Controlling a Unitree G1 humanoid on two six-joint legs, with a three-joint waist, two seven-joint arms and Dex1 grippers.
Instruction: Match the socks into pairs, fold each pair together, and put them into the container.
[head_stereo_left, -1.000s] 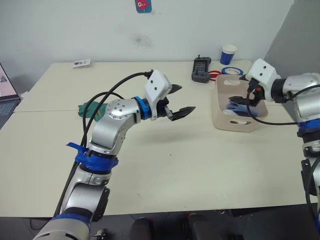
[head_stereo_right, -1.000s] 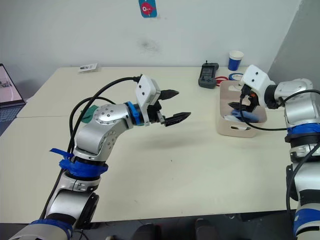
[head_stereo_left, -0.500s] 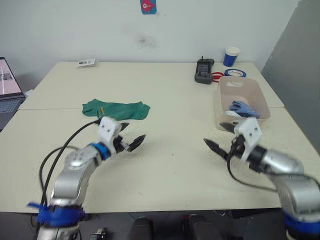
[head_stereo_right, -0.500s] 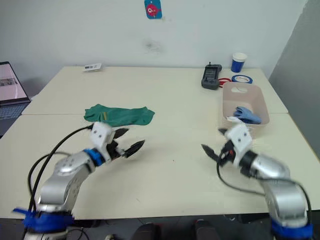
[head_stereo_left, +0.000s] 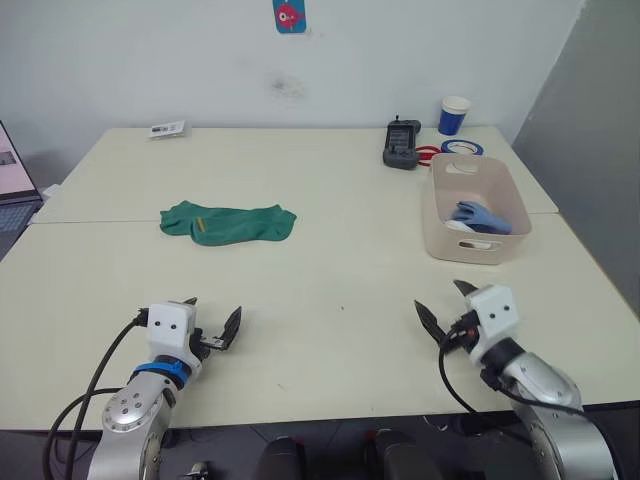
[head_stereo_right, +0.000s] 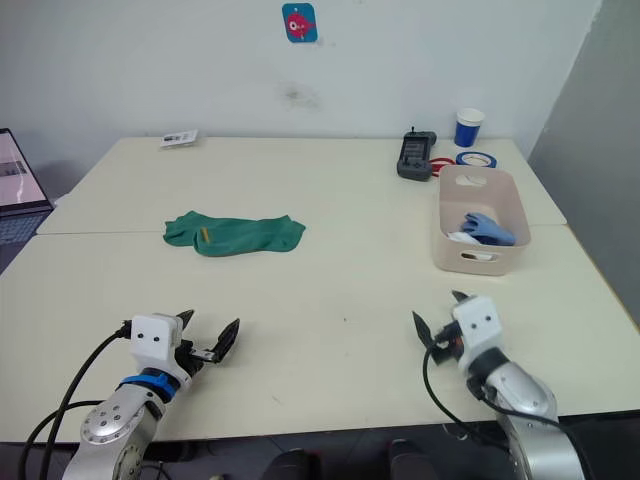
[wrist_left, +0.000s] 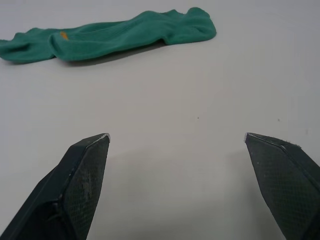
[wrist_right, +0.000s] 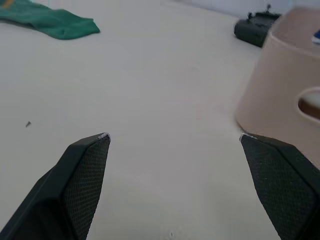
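Observation:
Dark green socks (head_stereo_left: 228, 222) with a small yellow mark lie flat and overlapping on the left half of the table, also seen in the left wrist view (wrist_left: 110, 36). The beige-pink container (head_stereo_left: 432, 215) stands at the right and holds a light blue sock (head_stereo_left: 482, 215) on top of a white one (head_stereo_left: 456, 227). My left gripper (head_stereo_left: 212, 315) rests low near the table's front edge, open and holding nothing. At the same edge, in front of the container, my right gripper (head_stereo_left: 440, 298) is also open and holds nothing.
Behind the container stand a blue-and-white paper cup (head_stereo_left: 454, 113), a black handheld device (head_stereo_left: 402, 143) and rolls of tape (head_stereo_left: 461, 147). A small card (head_stereo_left: 163, 128) lies at the far left corner. A laptop (head_stereo_left: 10, 190) sits past the table's left edge.
Both arms have dropped and pulled back to the table's front edge. The right gripper has come out of the container, leaving the light blue sock inside. The left gripper no longer hovers mid-table.

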